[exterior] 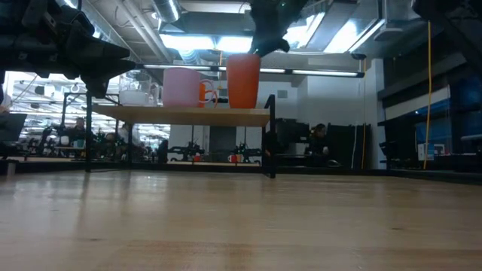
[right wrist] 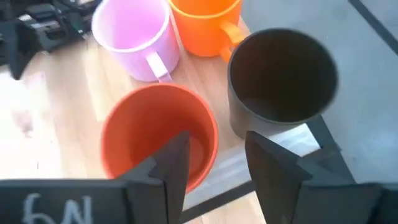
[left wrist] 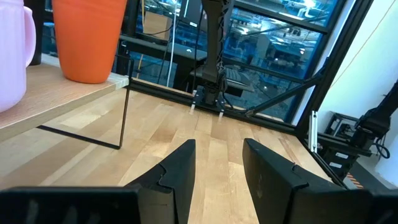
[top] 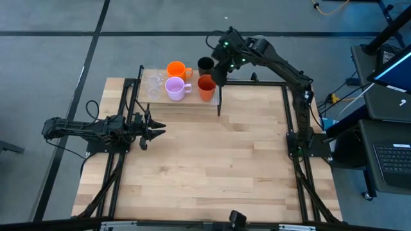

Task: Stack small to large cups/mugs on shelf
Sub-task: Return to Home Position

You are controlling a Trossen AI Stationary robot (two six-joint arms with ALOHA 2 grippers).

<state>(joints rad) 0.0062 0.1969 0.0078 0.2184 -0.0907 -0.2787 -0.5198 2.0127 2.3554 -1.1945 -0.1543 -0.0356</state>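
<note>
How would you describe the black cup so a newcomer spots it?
In the high view, find the low wooden shelf at the top edge of the table. At its right-arm end, the black tumbler stands behind the red-orange cup, beside the orange mug. It is the only dark vessel there.

The left gripper [left wrist: 219, 147] is seen held over the wooden table [left wrist: 186, 127], its two dark fingers [left wrist: 180, 171] spread with a clear gap between them. A red-orange cup [left wrist: 90, 37] is set upright on the light-wood shelf [left wrist: 62, 93], near its corner, and only part of a lilac mug [left wrist: 11, 56] is seen just beside it. The shelf is carried on a thin black leg [left wrist: 125, 118]. A dark upright column [left wrist: 216, 50] is seen at the table's far edge, with windows [left wrist: 280, 43] behind it.
</note>
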